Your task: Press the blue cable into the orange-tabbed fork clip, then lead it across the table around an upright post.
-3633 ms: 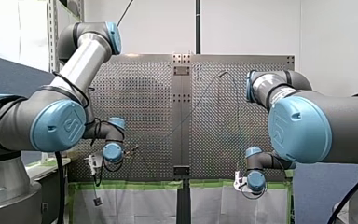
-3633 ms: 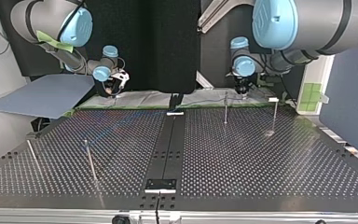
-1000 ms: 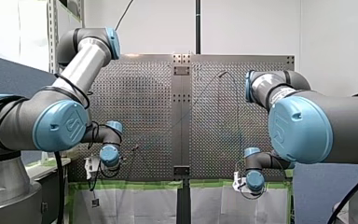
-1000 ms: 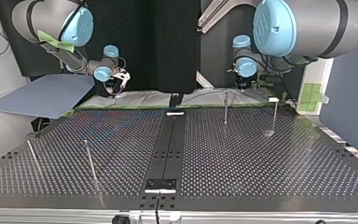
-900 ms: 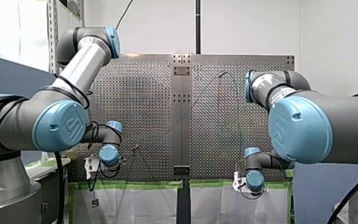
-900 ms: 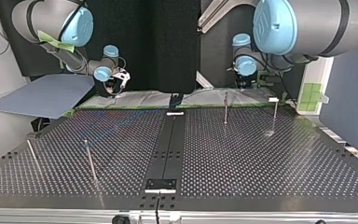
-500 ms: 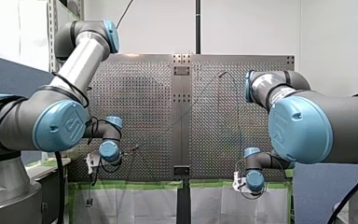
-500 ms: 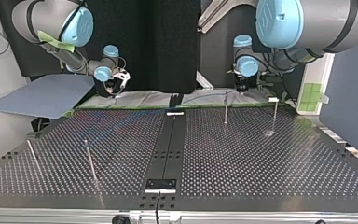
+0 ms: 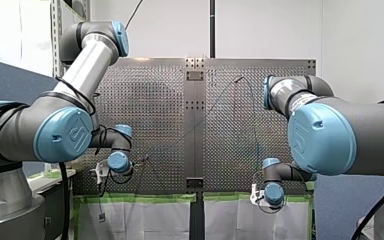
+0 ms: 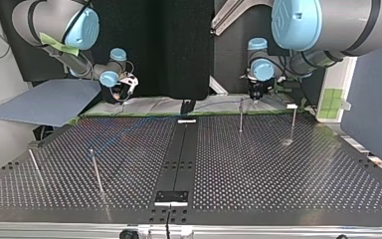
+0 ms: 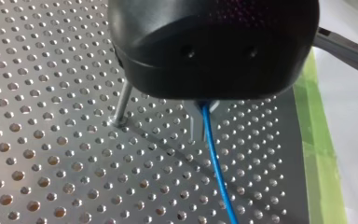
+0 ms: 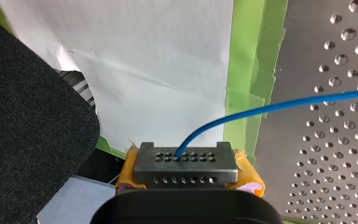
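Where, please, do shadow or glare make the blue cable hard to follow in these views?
Left wrist view: the blue cable reads clearly on the evenly lit table; a thin shadow runs from the post across it. Top view: the dark table's sheen leaves it a faint streak. Front view: barely traceable.

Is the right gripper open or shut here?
Shut on the blue cable: it emerges from between the right gripper's yellow pads in its wrist view.

Silver table (image 11: 37, 140) (regular grid of holes); blue cable (image 11: 216, 168); green tape (image 12: 248, 60); white paper (image 12: 158, 56).
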Robot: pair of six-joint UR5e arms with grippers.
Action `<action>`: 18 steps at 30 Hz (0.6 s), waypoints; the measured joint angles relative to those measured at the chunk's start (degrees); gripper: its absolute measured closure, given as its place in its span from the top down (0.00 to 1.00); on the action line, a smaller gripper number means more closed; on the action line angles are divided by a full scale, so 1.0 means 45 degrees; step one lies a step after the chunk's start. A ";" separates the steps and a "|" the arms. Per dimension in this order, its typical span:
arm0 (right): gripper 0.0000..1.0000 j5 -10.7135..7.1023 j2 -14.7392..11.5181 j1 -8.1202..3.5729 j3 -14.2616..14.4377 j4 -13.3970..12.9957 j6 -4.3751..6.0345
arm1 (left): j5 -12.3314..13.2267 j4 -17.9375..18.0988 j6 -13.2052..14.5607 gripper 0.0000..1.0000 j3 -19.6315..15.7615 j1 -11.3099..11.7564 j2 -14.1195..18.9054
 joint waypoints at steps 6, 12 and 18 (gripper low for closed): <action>0.00 0.0110 0.0001 -0.0057 0.0000 -0.0001 0.0015 | -0.0373 -0.0342 0.0267 0.00 0.0000 -0.0125 0.0000; 0.00 0.0132 0.0001 -0.0033 -0.0003 -0.0001 -0.0016 | -0.0767 -0.0893 0.0586 0.00 0.0000 -0.0388 0.0000; 0.00 0.0134 0.0001 -0.0013 -0.0001 0.0000 -0.0020 | -0.0796 -0.0705 0.0509 0.00 0.0000 -0.0570 0.0000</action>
